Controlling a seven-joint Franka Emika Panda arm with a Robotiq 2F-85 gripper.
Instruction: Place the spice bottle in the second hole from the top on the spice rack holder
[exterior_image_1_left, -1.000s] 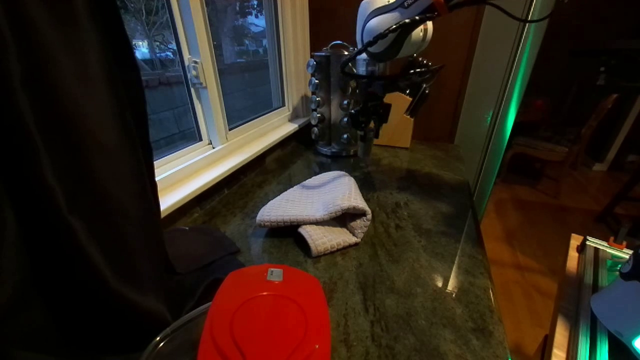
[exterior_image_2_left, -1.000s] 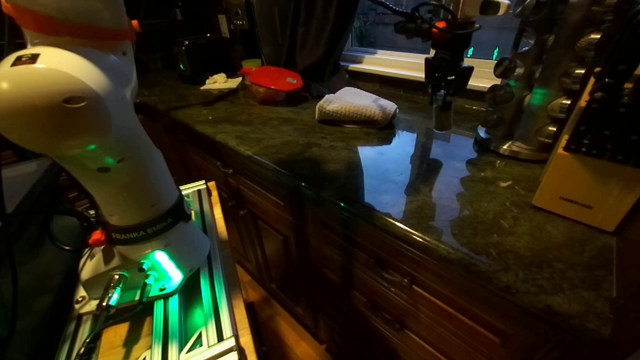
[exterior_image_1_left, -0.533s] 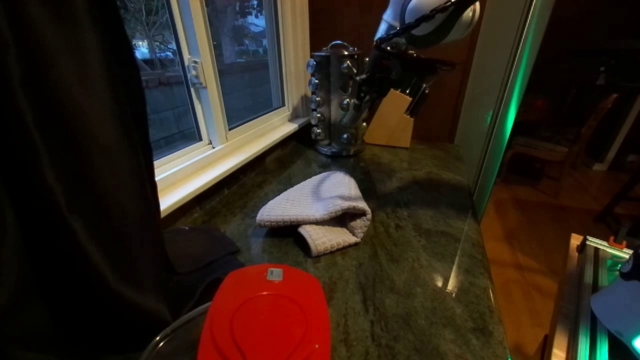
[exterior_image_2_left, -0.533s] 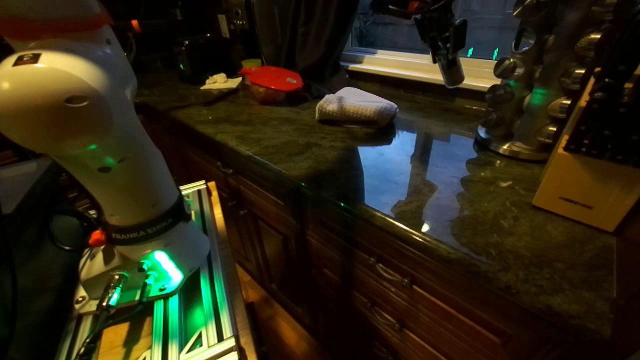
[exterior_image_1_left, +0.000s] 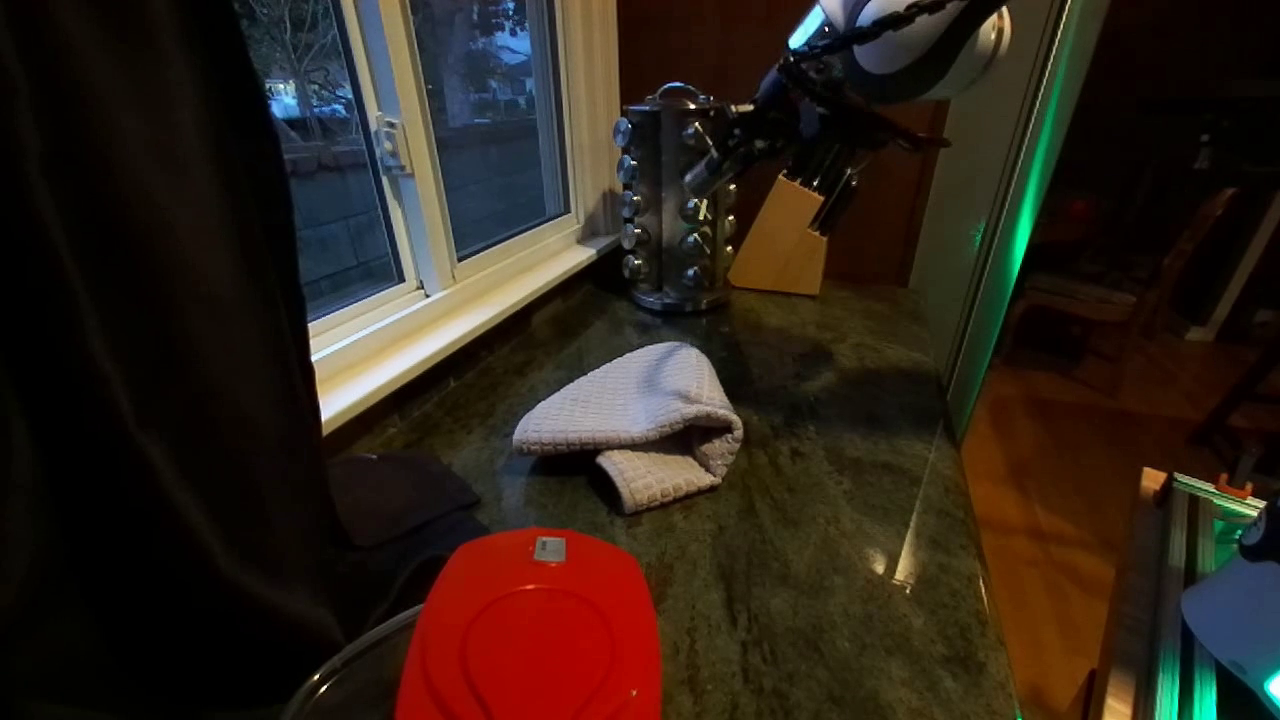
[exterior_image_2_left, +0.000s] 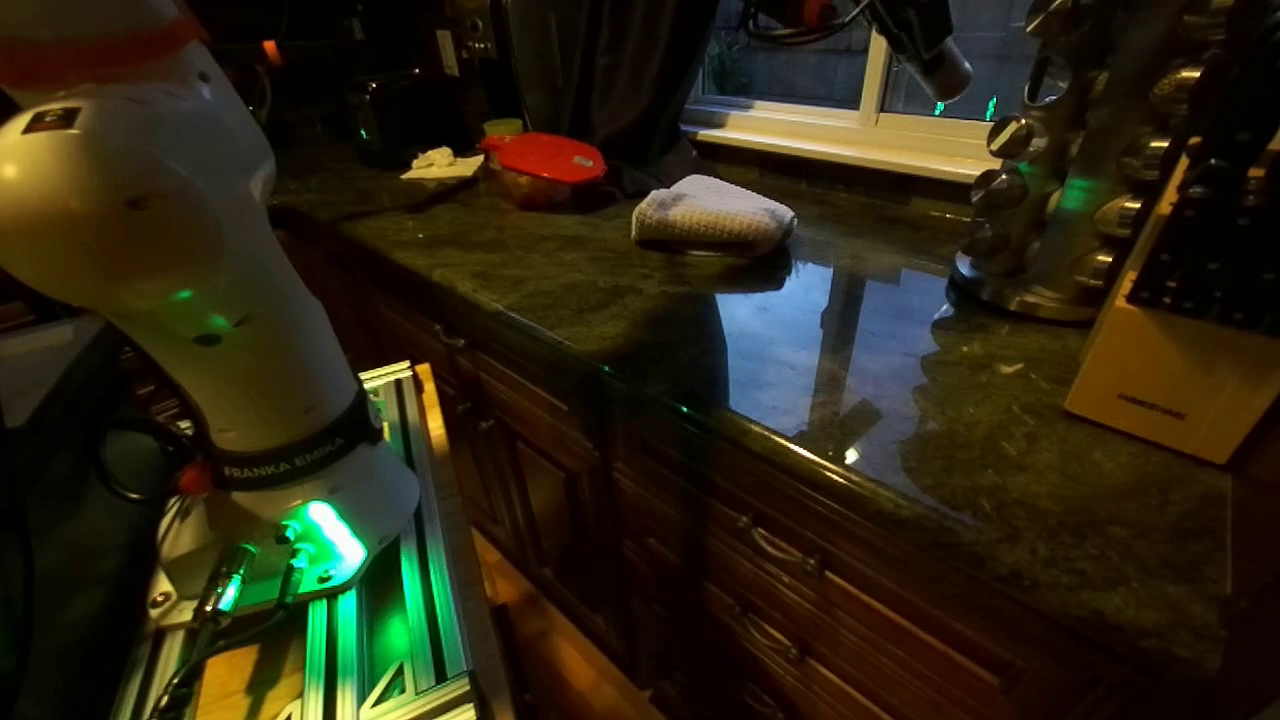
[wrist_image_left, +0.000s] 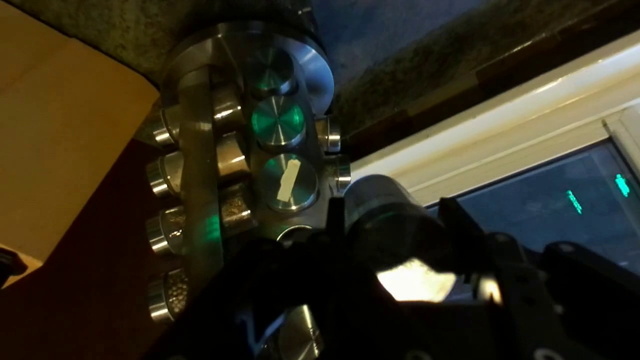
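Note:
The spice rack holder (exterior_image_1_left: 660, 190) is a tall silver tower with columns of round-capped jars; it also shows in an exterior view (exterior_image_2_left: 1040, 250) and the wrist view (wrist_image_left: 200, 175). My gripper (wrist_image_left: 392, 215) is shut on the spice bottle (wrist_image_left: 375, 192), a clear cylinder with a greyish end. The bottle (exterior_image_1_left: 705, 178) is tilted, its free end pointing down toward the rack, at upper-row height. In an exterior view, the bottle (exterior_image_2_left: 945, 72) is apart from the rack. An open hole (exterior_image_2_left: 1048, 78) sits above a cap with a tape strip (exterior_image_2_left: 1012, 135); its rim (wrist_image_left: 295, 229) is partly hidden by my gripper in the wrist view.
A tan wooden knife block (exterior_image_1_left: 785, 240) stands close beside the rack. The window and its sill (exterior_image_1_left: 470, 290) run along the wall side. A folded towel (exterior_image_1_left: 640, 420) and a red-lidded container (exterior_image_1_left: 530, 630) lie farther along the counter.
My gripper has raised the bottle from low above the counter to the rack's upper rows. The bottle has gone from upright to tilted, its free end swinging toward the rack.

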